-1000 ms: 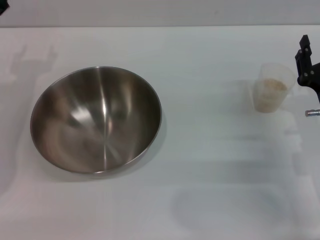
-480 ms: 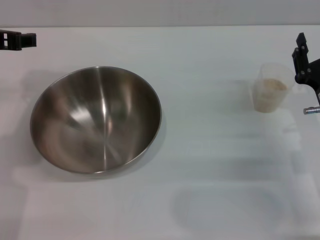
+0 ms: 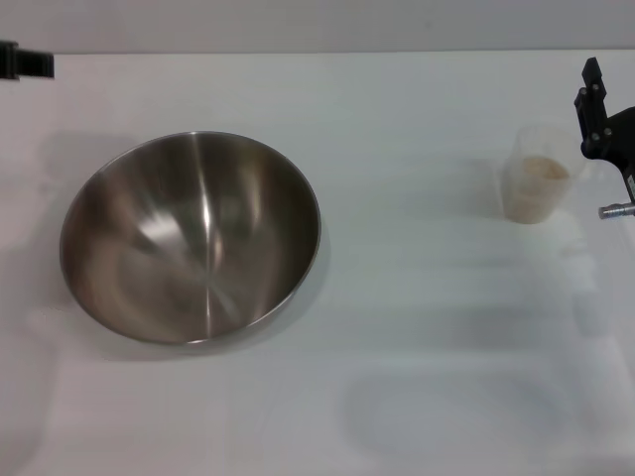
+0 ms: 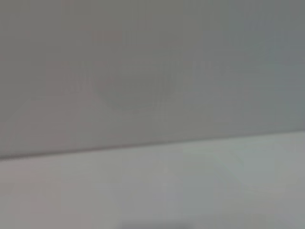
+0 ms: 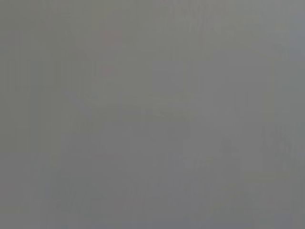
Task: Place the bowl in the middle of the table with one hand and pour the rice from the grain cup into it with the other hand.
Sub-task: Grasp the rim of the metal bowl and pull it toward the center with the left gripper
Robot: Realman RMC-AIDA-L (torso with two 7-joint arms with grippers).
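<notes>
The large steel bowl (image 3: 190, 238) sits empty on the left half of the white table (image 3: 417, 327). At the right stands the small clear grain cup (image 3: 534, 178), upright, with beige rice (image 3: 544, 169) in its lower part. My right gripper (image 3: 598, 109) hangs just right of the cup at the head view's right edge, slightly apart from it and holding nothing. Only a black tip of my left gripper (image 3: 25, 62) shows at the far left edge, beyond the bowl and well clear of it. Neither wrist view shows any of the task's things.
The table's far edge (image 3: 317, 52) meets a grey wall. The left wrist view shows only that wall and a strip of table (image 4: 190, 191). Bare tabletop lies between the bowl and the cup and along the front.
My left gripper came into view at the far left, then drew back a little toward the edge. The right gripper barely moved beside the cup. Bowl and cup stayed put.
</notes>
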